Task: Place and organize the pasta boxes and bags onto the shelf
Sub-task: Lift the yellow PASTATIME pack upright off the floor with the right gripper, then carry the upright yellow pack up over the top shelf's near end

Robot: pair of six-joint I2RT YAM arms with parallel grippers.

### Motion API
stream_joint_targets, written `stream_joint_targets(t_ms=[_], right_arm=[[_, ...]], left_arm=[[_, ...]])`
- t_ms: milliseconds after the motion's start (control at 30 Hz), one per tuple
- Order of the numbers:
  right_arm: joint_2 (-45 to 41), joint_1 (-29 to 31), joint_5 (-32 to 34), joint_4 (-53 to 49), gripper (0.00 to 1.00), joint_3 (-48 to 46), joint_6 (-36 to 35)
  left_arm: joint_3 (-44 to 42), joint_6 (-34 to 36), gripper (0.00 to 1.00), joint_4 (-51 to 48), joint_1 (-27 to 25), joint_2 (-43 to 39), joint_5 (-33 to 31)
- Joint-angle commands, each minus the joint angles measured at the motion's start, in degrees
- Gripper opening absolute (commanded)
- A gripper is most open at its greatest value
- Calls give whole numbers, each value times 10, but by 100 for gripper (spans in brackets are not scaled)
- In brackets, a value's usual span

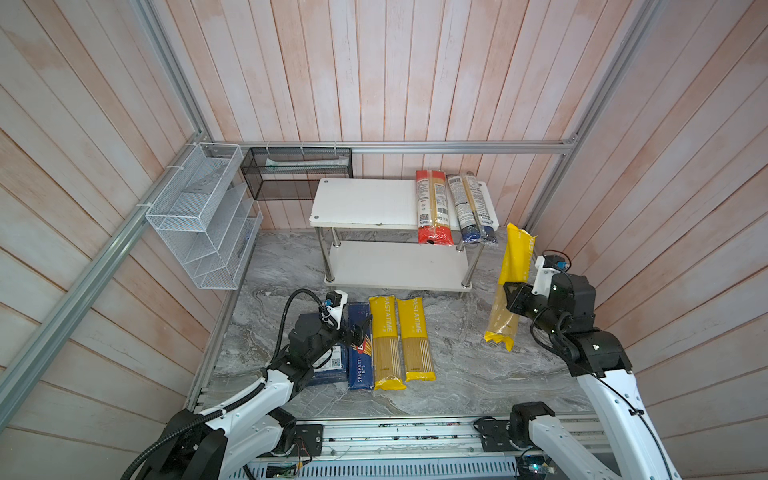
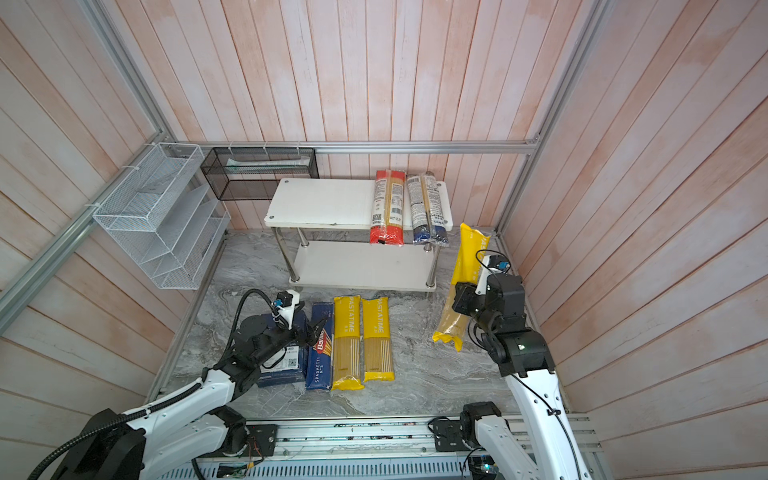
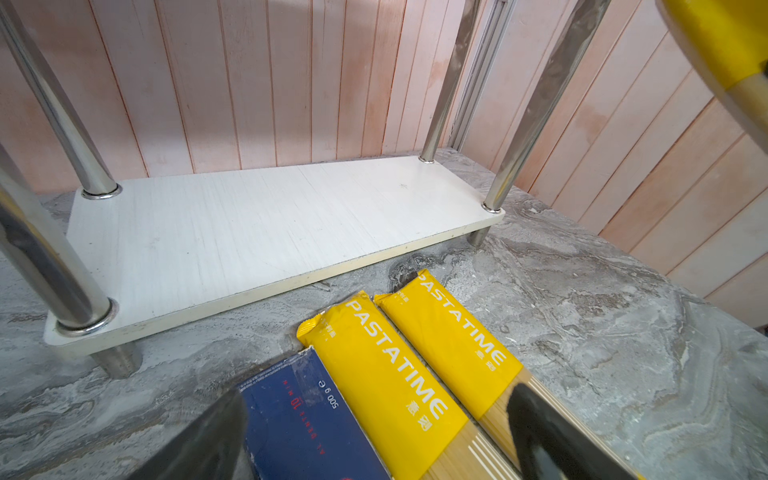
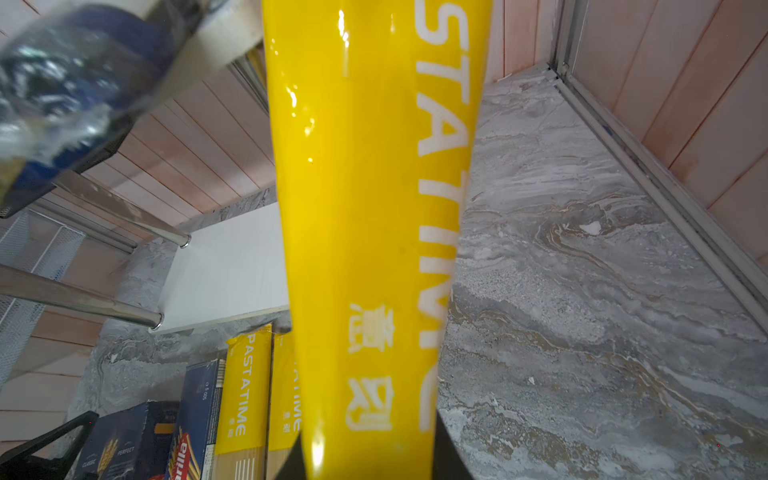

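The shelf (image 1: 365,203) stands at the back, and its lower board (image 3: 257,232) is bare. A red-ended bag (image 1: 432,208) and a blue-ended bag (image 1: 471,208) lie on the right of its top board. My right gripper (image 1: 509,297) is shut on a yellow bag (image 4: 374,208), holding it tilted in the air right of the shelf. On the table lie two yellow bags (image 1: 386,340) (image 1: 415,336), the narrow box (image 1: 359,361) and the wide box (image 1: 330,370), which my left arm partly covers. My left gripper (image 3: 374,440) hovers open over the narrow box and the yellow bag next to it.
A white wire-mesh rack (image 1: 203,216) hangs on the left wall. A black mesh basket (image 1: 297,172) hangs on the back rail beside the shelf. Wood-panel walls enclose the marble table (image 1: 457,374). The right wall is close behind my right arm.
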Motion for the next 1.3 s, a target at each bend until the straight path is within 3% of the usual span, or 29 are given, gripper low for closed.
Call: stream_joint_targets(t_ms=[0,567,1033,1267], right_arm=[[-1,-1,-13,44,12,64,-21],[93,26,-73,32,12,275,-48],[264,244,49,6,12,493,-110],[335,301,22,60,12,540,-113]], left_arm=[[2,9,100,5,-3,1,-7],[2,10,100,4,-2,2,-12],[3,10,100,2,-3,1,-14],[2,11,100,1,-3,1,-16]])
